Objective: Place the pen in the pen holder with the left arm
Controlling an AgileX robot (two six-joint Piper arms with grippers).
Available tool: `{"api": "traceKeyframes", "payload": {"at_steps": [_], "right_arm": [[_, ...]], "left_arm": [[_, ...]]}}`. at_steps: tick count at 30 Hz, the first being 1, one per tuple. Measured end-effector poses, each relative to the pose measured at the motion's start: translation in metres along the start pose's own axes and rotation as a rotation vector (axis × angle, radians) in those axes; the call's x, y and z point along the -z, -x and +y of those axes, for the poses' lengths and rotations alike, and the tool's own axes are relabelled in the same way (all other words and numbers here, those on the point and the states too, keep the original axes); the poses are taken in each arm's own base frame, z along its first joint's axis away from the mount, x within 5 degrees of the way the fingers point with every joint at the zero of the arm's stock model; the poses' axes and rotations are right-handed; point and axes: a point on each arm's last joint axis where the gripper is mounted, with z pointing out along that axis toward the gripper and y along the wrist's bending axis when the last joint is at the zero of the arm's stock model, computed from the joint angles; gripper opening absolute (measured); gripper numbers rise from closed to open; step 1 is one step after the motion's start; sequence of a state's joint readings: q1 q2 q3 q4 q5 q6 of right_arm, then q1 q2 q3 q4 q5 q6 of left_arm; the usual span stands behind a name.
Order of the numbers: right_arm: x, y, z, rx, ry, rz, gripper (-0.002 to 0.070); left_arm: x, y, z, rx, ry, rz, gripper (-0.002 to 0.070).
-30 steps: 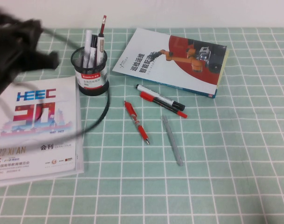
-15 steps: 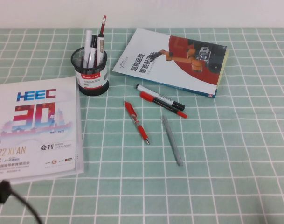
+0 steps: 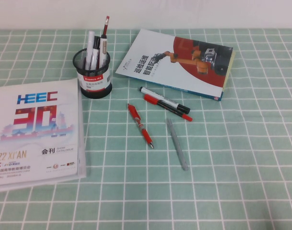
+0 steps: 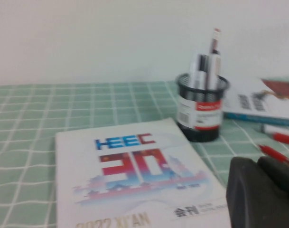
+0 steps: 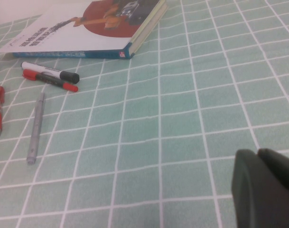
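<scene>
Pen [image 3: 90, 48] upright in pen holder [image 3: 94, 75], booklet [image 3: 35, 134] reads "HEEC 30", left pincer [image 4: 263, 190] and right pincer [image 5: 265, 187] low over desk [image 3: 222, 182], fingers together.

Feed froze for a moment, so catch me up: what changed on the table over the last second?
The left arm pulled back from beside the pen holder toward the robot's near left and out of the high view; its claw now shows only in the left wrist view, above the catalogue. It carries nothing. The holder's pens, the loose pens, the marker and the book stayed put. The right claw hangs over bare cloth.
</scene>
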State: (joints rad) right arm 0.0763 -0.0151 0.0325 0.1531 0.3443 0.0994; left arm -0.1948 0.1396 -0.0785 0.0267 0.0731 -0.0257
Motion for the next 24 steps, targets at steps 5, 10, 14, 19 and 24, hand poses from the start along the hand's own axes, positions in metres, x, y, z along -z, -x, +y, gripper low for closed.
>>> {"api": "traceKeyframes", "payload": {"at_steps": [5,10,14,19,24], "right_arm": [[0.000,0.000,0.000,0.000,0.000,0.000,-0.0020],[0.000,0.000,0.000,0.000,0.000,0.000,-0.0020],[0.000,0.000,0.000,0.000,0.000,0.000,-0.0020],[0.000,0.000,0.000,0.000,0.000,0.000,-0.0020],[0.000,0.000,0.000,0.000,0.000,0.000,-0.0020]], "left_arm": [[0.007,-0.022,0.004,0.049,0.068,-0.066,0.0000],[0.009,-0.029,0.005,0.067,0.082,-0.019,0.0000],[0.009,-0.043,0.004,0.072,0.082,0.131,0.0000],[0.011,-0.053,0.004,0.061,0.086,0.245,0.0000],[0.012,-0.053,0.004,0.058,0.087,0.251,0.0000]]}}
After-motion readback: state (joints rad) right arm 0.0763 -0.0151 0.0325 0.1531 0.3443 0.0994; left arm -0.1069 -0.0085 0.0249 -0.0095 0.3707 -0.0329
